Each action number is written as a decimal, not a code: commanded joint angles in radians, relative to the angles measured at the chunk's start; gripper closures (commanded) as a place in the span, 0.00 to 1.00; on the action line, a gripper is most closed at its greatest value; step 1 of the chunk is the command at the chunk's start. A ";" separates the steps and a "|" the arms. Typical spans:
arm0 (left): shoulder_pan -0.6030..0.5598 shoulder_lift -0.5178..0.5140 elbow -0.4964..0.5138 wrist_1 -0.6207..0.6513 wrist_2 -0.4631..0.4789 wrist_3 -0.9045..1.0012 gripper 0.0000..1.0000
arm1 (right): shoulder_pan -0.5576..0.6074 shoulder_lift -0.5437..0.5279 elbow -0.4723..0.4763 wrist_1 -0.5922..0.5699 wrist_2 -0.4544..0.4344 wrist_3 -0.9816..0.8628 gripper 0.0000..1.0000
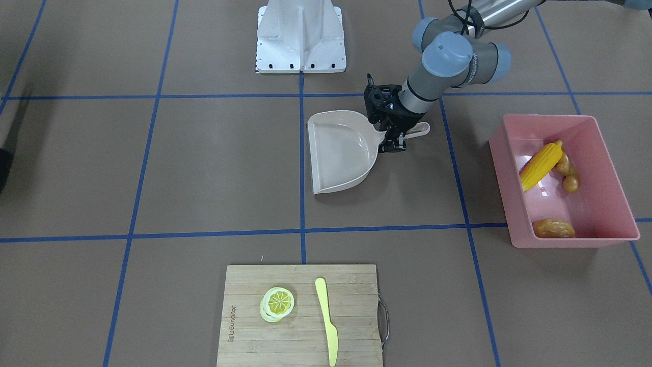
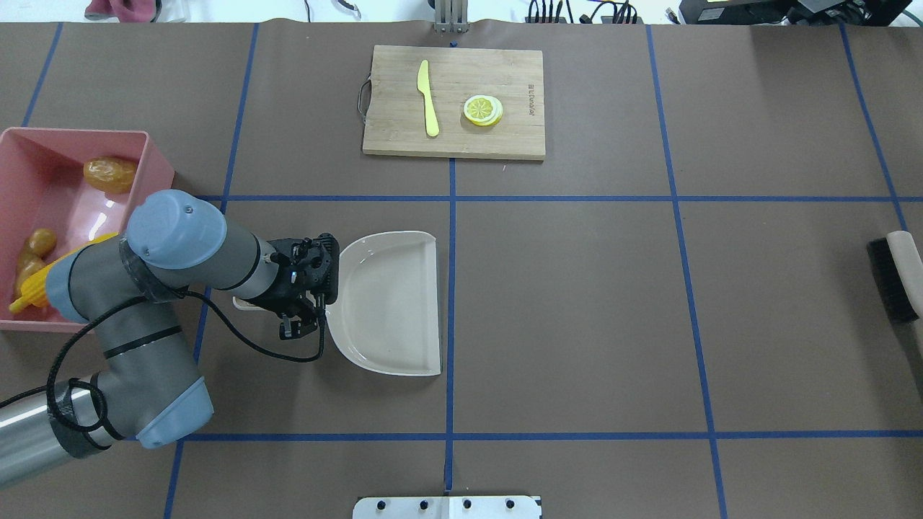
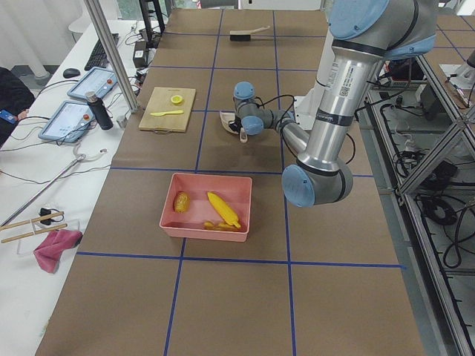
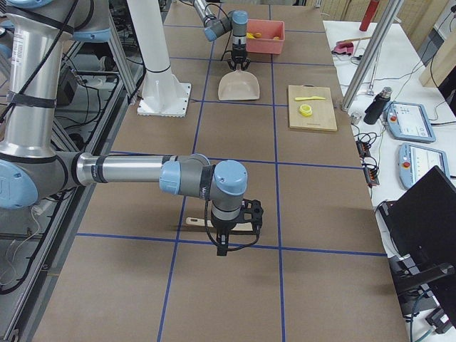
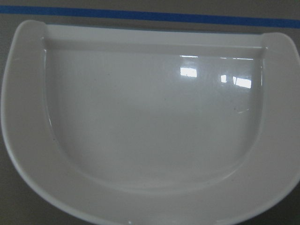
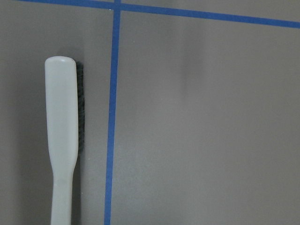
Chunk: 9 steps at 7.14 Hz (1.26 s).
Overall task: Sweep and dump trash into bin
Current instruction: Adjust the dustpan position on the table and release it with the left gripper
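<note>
Two jaws of the left gripper (image 1: 393,147) are closed on the neck of the beige dustpan (image 1: 338,153), which lies flat on the table (image 1: 204,168). Well apart on the robot's left, the pink bin (image 1: 608,211) holds the corn cob (image 1: 541,165), ginger root (image 1: 567,173) and potato (image 1: 553,228). The right gripper (image 4: 239,224) hangs over the brush (image 6: 61,131); I cannot tell whether its jaws are apart.

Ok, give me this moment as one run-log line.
in bin: corn, potato, ginger | dustpan: empty | left gripper: at dustpan handle | right gripper: above brush
</note>
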 commanded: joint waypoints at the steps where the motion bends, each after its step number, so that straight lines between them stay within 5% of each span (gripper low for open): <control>1: 0.004 -0.016 0.008 0.003 0.000 0.000 1.00 | 0.000 0.000 0.000 0.000 0.000 0.001 0.00; 6: 0.007 -0.028 0.030 0.003 -0.002 0.009 0.97 | 0.000 0.000 0.000 0.000 0.000 0.001 0.00; 9: 0.006 -0.023 0.028 0.003 0.000 0.008 0.01 | 0.000 0.000 0.000 0.000 0.000 0.001 0.00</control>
